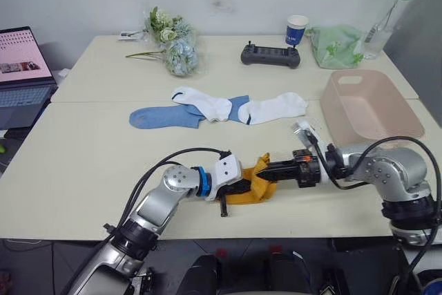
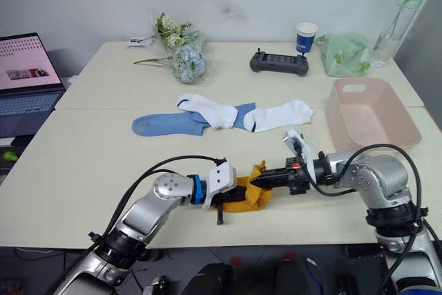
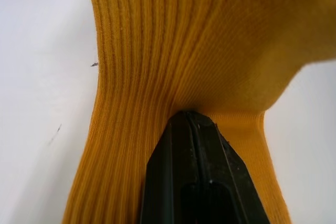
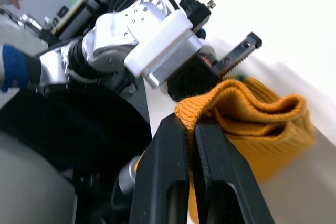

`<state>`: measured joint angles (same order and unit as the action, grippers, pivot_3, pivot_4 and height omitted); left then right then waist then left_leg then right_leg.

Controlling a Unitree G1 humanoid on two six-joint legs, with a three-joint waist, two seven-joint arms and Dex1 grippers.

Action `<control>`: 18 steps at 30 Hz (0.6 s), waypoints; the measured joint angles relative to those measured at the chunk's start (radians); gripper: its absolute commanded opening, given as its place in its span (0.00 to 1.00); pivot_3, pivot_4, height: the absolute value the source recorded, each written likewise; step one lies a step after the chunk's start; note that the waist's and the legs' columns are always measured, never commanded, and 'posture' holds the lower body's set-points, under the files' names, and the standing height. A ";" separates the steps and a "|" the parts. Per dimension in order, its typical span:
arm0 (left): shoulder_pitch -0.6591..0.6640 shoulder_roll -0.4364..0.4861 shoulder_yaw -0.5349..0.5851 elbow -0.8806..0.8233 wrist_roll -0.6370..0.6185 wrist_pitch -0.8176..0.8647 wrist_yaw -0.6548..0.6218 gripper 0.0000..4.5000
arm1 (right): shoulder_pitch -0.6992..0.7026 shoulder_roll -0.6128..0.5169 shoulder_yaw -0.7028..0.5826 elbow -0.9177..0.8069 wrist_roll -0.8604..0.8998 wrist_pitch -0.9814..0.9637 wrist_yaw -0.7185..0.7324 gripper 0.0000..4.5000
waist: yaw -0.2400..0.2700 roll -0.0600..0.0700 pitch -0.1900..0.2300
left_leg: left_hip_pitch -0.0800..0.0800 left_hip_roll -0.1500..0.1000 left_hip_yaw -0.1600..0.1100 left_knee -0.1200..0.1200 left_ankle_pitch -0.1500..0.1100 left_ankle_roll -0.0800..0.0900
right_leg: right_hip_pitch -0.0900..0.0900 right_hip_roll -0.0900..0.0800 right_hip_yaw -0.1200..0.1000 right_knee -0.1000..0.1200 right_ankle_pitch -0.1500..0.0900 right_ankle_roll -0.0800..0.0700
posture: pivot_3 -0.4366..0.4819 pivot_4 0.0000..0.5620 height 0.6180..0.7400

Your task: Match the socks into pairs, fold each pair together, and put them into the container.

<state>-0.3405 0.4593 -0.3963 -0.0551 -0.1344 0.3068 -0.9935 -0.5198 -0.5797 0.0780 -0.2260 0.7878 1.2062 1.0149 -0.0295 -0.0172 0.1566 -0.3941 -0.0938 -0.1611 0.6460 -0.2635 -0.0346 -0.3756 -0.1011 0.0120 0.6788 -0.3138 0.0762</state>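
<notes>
- Table (image 1: 90, 170) is carrying everything.
- Tub (image 1: 369, 105) is sitting at right, near the right arm.
- Blue and white socks (image 1: 221, 110) are lying mid-table.
- Yellow sock (image 1: 254, 186) is bunching at the near edge.
- Left claw (image 1: 243, 188) is shut and right claw (image 1: 271, 170) is pinching the yellow sock.

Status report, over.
Left gripper shut and empty, right gripper shut on mustard-yellow socks. Pale pink plastic tub empty. Blue and white socks unpaired.

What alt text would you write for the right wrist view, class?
The right gripper pinches the edge of a folded mustard sock on the table. Just behind the sock is the left gripper.
</notes>
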 measured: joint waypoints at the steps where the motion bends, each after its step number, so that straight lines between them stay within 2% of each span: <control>1: 0.021 0.021 0.019 -0.033 -0.019 0.026 -0.001 0.00 | 0.000 0.012 0.005 -0.004 0.001 -0.004 -0.011 0.01 | -0.003 0.000 0.000 | 0.000 0.000 0.000 0.000 0.000 0.000 | -0.001 0.000 0.000 0.000 0.000 0.000 | 0.48 0.27 1.00; 3: 0.050 0.065 0.056 -0.090 -0.052 0.084 -0.008 0.00 | 0.000 0.013 0.033 -0.005 -0.017 -0.027 -0.016 0.01 | -0.004 0.000 0.000 | -0.001 0.000 0.000 -0.001 0.000 0.000 | -0.003 0.000 0.001 0.001 0.000 0.000 | 0.48 0.27 1.00; 6: 0.097 0.182 0.129 -0.205 -0.104 0.152 -0.042 0.00 | -0.002 0.019 0.088 0.000 -0.062 -0.076 -0.017 0.01 | -0.005 0.000 0.000 | -0.002 0.000 0.000 -0.001 0.000 0.000 | -0.005 0.001 0.002 0.002 0.000 0.000 | 0.48 0.27 1.00; 9: 0.142 0.276 0.236 -0.291 -0.157 0.210 -0.049 0.00 | -0.016 0.047 0.135 0.022 -0.091 -0.110 -0.017 0.01 | -0.004 0.000 0.000 | -0.002 0.000 0.000 -0.001 0.000 0.000 | -0.005 0.000 0.002 0.001 0.000 0.000 | 0.48 0.27 1.00; 15: 0.234 0.384 0.458 -0.347 -0.232 0.275 -0.039 0.00 | -0.048 0.101 0.223 0.093 -0.156 -0.179 -0.013 0.01 | -0.003 0.001 0.001 | -0.003 0.000 0.000 -0.001 0.000 0.000 | -0.005 0.000 0.002 0.001 0.000 0.000 | 0.48 0.27 1.00; 16: 0.253 0.388 0.471 -0.346 -0.236 0.275 -0.037 0.00 | -0.048 0.107 0.227 0.102 -0.166 -0.188 -0.012 0.13 | -0.003 0.001 0.001 | -0.003 0.000 0.000 -0.001 0.000 0.000 | -0.005 0.000 0.002 0.001 0.000 0.000 | 0.48 0.27 1.00; 18: 0.286 0.388 0.478 -0.346 -0.238 0.271 -0.024 0.00 | -0.050 0.118 0.231 0.116 -0.175 -0.197 -0.010 0.26 | -0.003 0.001 0.001 | -0.003 0.000 0.000 -0.001 0.000 0.000 | -0.006 0.000 0.002 0.001 0.000 0.000 | 0.48 0.27 1.00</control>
<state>-0.0544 0.8468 0.0822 -0.4010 -0.3725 0.5782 -1.0180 -0.5698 -0.4614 0.3095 -0.1098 0.6130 1.0092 1.0046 -0.0326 -0.0162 0.1573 -0.3971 -0.0939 -0.1611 0.6450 -0.2635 -0.0347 -0.3812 -0.1007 0.0136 0.6797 -0.3138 0.0760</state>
